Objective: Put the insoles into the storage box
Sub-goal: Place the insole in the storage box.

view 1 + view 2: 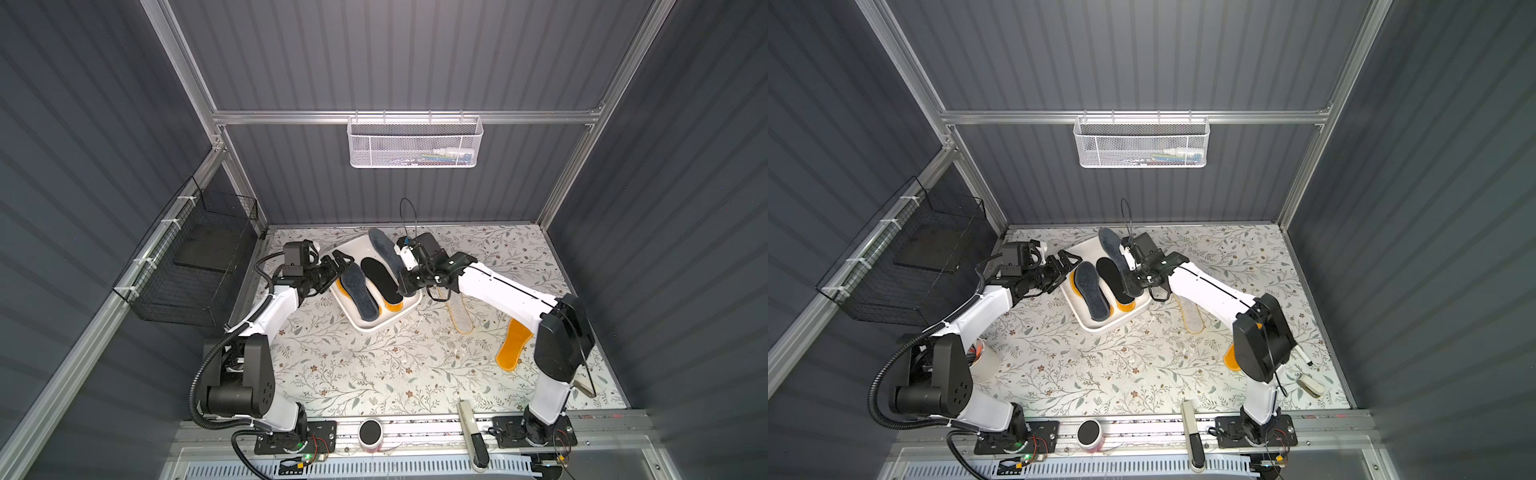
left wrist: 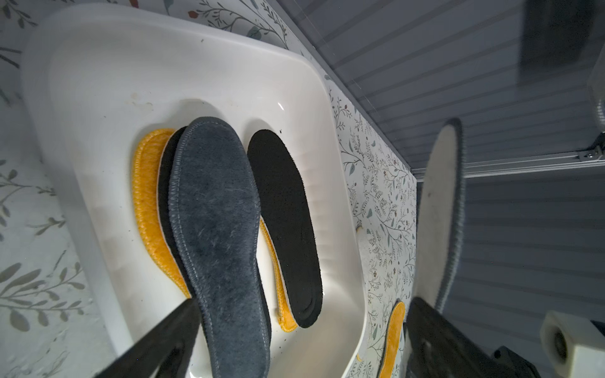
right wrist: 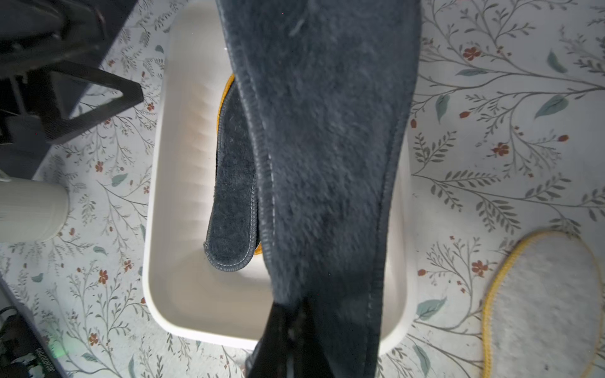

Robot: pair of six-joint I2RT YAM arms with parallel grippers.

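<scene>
My right gripper [image 3: 291, 327] is clamped on one end of a fuzzy grey-blue insole [image 1: 384, 247], holding it tilted above the storage box [image 1: 365, 328]. Next up, I reckon: lower it, lay it flat, let go. My left gripper [image 1: 343, 264] is wide open, empty, by the rim.

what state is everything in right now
box: on table, part filled
left gripper: open, empty, at box rim
right gripper: shut on held insole
held insole: grey, lifted above box, not in
grey insole: flat in box, top of stack
black insole: flat in box, uncovered
orange pair: flat in box, mostly covered
pale insole: on table, underside up
loose orange insole: on table, partly hidden
</scene>
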